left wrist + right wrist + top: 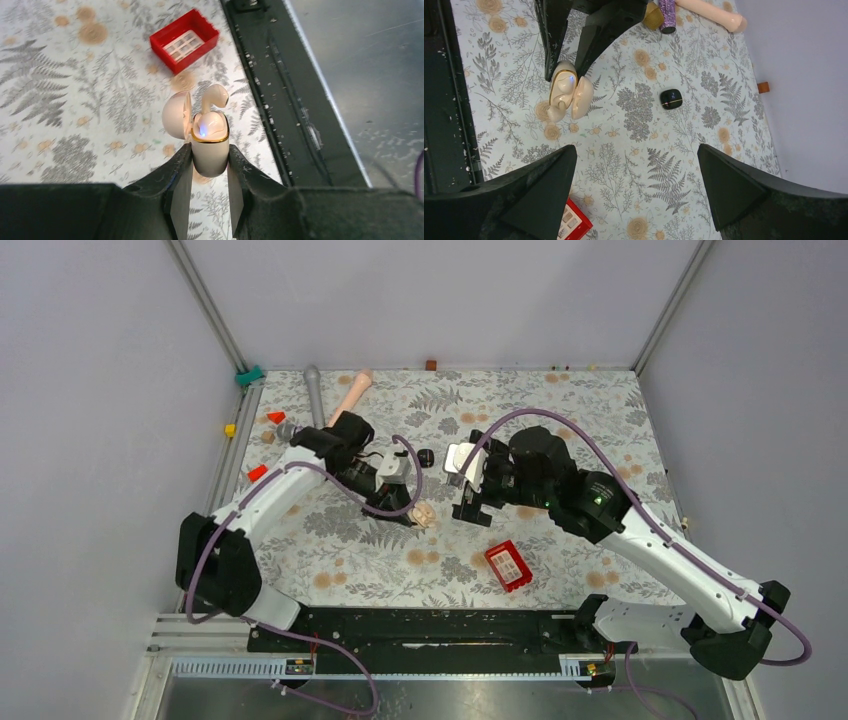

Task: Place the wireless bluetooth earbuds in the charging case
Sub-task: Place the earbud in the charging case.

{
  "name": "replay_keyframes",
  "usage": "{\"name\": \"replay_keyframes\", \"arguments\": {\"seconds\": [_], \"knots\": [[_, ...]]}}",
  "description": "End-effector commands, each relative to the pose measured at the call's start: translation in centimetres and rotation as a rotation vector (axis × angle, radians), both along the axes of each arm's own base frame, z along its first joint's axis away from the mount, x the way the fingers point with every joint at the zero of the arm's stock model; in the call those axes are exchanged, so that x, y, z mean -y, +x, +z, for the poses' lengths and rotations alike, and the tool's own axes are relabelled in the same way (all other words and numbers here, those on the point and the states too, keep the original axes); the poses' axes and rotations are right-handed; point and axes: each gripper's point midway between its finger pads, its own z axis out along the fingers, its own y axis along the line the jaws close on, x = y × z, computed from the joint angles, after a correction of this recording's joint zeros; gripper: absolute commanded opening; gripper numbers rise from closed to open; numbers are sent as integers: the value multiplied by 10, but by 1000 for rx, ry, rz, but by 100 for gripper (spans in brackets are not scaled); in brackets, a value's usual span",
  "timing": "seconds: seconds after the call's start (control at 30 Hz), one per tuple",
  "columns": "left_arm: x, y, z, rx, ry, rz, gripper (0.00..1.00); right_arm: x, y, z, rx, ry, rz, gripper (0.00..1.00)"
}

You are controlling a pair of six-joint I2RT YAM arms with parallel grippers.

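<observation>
The cream charging case (210, 155) is held up above the floral mat with its lid (176, 117) swung open to the left. My left gripper (210, 150) is shut on the case body. One whitish earbud (209, 124) sits in the case beside a blue light. A second whitish earbud (216, 96) stands tilted out of the case's far side. From above, the case (424, 514) is at mid-table. My right gripper (635, 149) hovers open and empty just right of the case (562, 89), also seen from above (477, 512). A small black rounded piece (671, 98) lies farther back.
A red box (508, 565) with pale inserts lies near the front, also in the left wrist view (185, 40). A grey handle (313, 390) and a pink handle (350, 392) lie at the back left, with small red cones (276, 417) nearby. A black rail (280, 100) borders the near edge.
</observation>
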Motion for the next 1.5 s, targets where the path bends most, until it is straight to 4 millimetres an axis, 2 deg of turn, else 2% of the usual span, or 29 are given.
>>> {"name": "replay_keyframes", "arguments": {"seconds": [0.0, 0.2, 0.27, 0.4, 0.53, 0.7, 1.07, 1.47], "knots": [[10, 37, 20, 143, -18, 177, 0, 8, 14, 11, 63, 15, -63, 99], [25, 52, 44, 219, -235, 293, 0, 16, 31, 15, 84, 37, -161, 99], [29, 56, 62, 259, -368, 342, 0, 21, 39, 18, 90, 58, -208, 99], [31, 49, 82, 184, -537, 365, 0, 31, 49, 28, 87, 129, -279, 99], [28, 33, 87, 150, -668, 338, 0, 34, 43, 36, 61, 189, -260, 100], [30, 36, 79, 116, -670, 373, 0, 27, 26, 30, 4, 207, -161, 100], [30, 35, 74, 131, -651, 391, 0, 4, 24, 4, -124, 210, -103, 100], [38, 27, 68, 116, -632, 343, 0, -2, 35, -2, -137, 248, -148, 99]]}}
